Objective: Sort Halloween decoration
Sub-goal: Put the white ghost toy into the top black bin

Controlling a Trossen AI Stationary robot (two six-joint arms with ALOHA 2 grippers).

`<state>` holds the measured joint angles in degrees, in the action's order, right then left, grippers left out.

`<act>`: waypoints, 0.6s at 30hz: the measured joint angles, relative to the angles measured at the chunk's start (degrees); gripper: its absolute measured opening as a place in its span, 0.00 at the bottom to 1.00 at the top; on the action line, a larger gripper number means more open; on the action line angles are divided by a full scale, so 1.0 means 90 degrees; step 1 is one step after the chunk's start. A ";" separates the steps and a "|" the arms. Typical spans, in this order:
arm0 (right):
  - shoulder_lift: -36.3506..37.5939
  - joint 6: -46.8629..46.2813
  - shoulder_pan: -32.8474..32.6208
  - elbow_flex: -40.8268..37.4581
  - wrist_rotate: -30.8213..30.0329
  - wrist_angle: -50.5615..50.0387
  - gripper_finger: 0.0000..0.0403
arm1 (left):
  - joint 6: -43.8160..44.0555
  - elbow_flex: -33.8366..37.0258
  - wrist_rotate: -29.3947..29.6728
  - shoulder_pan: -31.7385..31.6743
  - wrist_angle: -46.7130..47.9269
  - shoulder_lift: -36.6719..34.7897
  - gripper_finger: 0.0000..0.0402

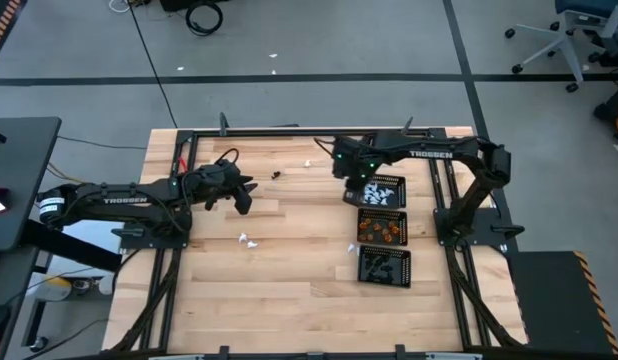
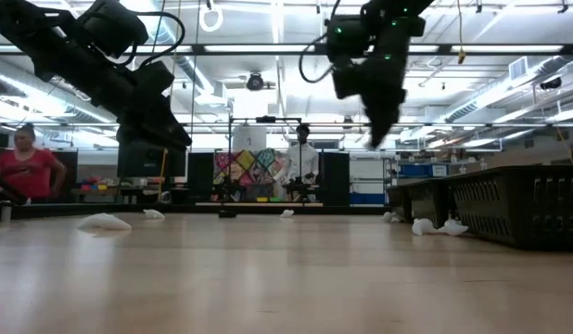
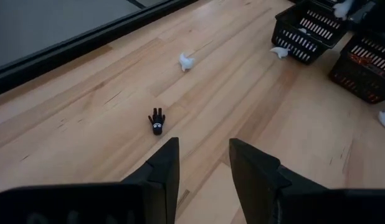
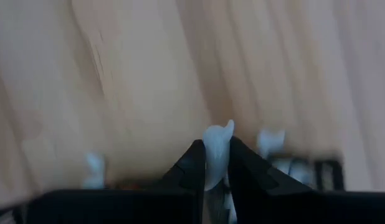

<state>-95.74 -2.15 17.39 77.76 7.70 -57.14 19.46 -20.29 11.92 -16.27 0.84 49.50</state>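
My right gripper (image 1: 352, 186) hangs above the table at the near edge of the back mesh tray (image 1: 383, 191), which holds white trinkets. In the right wrist view it (image 4: 216, 152) is shut on a small white trinket (image 4: 217, 142) that sticks out between the fingertips. The left gripper (image 1: 245, 200) hovers left of centre, open and holding nothing (image 3: 202, 149). A black trinket (image 3: 157, 121) lies on the wood just ahead of it (image 1: 275, 175). Loose white trinkets lie at the back (image 1: 309, 162), in the middle (image 1: 247, 240) and beside the trays (image 1: 352, 247).
Three black mesh trays stand in a row on the right: white pieces at the back, orange in the middle tray (image 1: 382, 228), black in the front tray (image 1: 385, 266). A dark metal frame (image 1: 289, 131) rims the table. People (image 2: 27, 172) stand in the room behind.
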 joint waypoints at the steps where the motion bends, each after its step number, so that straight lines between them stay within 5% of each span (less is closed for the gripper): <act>1: -0.0001 -0.0072 -0.0001 -0.0001 0.0000 -0.0283 0.15 | 0.0000 0.0000 0.0000 0.0001 0.0000 0.0000 0.31; 7: -0.0029 -0.0327 0.0016 -0.0219 -0.0317 -0.1161 0.15 | 0.0000 0.0000 0.0000 0.0000 0.0000 0.0000 0.31; 18: -0.0041 -0.0532 0.0443 -0.1414 -0.0785 -0.0304 0.22 | 0.0083 0.0000 0.0002 -0.0001 -0.0004 0.0000 0.31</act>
<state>-96.12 -6.94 21.37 65.03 0.64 -59.88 20.21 -20.29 11.94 -16.27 0.80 49.50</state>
